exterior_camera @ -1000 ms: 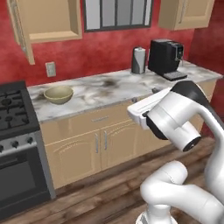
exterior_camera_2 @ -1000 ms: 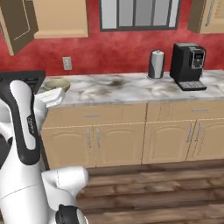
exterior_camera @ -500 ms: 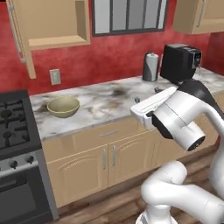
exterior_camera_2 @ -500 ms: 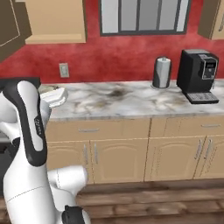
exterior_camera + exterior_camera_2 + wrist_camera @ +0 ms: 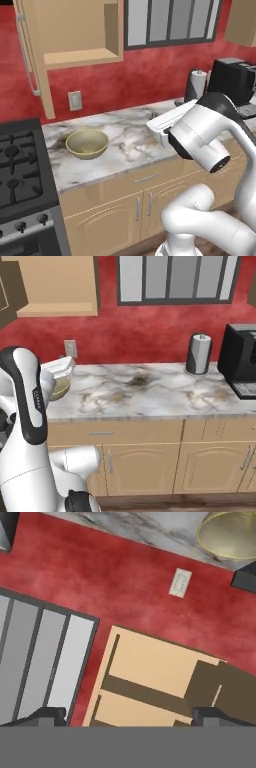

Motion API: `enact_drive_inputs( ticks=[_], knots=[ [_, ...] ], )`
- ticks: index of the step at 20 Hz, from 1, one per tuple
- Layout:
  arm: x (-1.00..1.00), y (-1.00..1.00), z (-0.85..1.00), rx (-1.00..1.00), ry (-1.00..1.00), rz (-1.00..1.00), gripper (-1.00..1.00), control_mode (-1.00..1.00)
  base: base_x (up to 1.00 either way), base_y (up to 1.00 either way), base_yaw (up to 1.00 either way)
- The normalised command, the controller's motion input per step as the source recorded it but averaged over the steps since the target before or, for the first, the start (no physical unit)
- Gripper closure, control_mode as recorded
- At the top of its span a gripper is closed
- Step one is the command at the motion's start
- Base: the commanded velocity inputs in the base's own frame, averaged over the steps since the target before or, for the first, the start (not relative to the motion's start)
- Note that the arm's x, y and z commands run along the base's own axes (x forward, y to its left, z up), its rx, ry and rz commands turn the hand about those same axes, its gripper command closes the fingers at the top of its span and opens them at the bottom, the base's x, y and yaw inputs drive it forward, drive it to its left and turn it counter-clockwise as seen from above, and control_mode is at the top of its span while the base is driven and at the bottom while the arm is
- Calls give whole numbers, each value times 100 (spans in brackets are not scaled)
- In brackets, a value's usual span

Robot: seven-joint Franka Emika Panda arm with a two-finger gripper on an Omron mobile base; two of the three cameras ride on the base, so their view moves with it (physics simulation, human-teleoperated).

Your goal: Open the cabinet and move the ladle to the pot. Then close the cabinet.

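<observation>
The light tan wooden wall cabinet (image 5: 75, 35) stands open at 11 o'clock in the left base view, its door (image 5: 31, 55) with the long silver bar handle swung out; against the earlier pictures the whole scene sits larger and shifted, a move of the camera. In the hand view the two-finger gripper (image 5: 130, 714) has its dark fingertips (image 5: 47, 714) spread wide, holding nothing, facing the cabinet's shelves. The yellowish-tan bowl (image 5: 87, 143) rests on the marble counter (image 5: 130, 145), at 9 o'clock of the arm.

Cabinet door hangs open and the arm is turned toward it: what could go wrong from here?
1. The cabinet door juts out into the room, so the arm could clip its edge on the way in.
2. The open gripper points at bare shelves; no ladle is visible there, so a reach may find nothing.
3. The bowl sits below the cabinet and could be bumped.
</observation>
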Motion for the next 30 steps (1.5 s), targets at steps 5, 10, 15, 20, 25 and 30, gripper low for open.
enact_drive_inputs(
  ticks=[5,10,15,20,25,30],
  knots=[
    [0,0,0,0,0,0,-100,100,77,0,7],
    [0,0,0,0,0,0,-100,100,55,0,6],
    [3,0,7,2,3,2,-100,-100,20,0,4],
    [-63,0,41,2,-4,1,-100,-100,0,0,0],
    [-100,0,71,1,-17,0,-100,-100,0,0,0],
    [-100,11,84,0,-9,0,-100,-100,0,0,0]
  ],
)
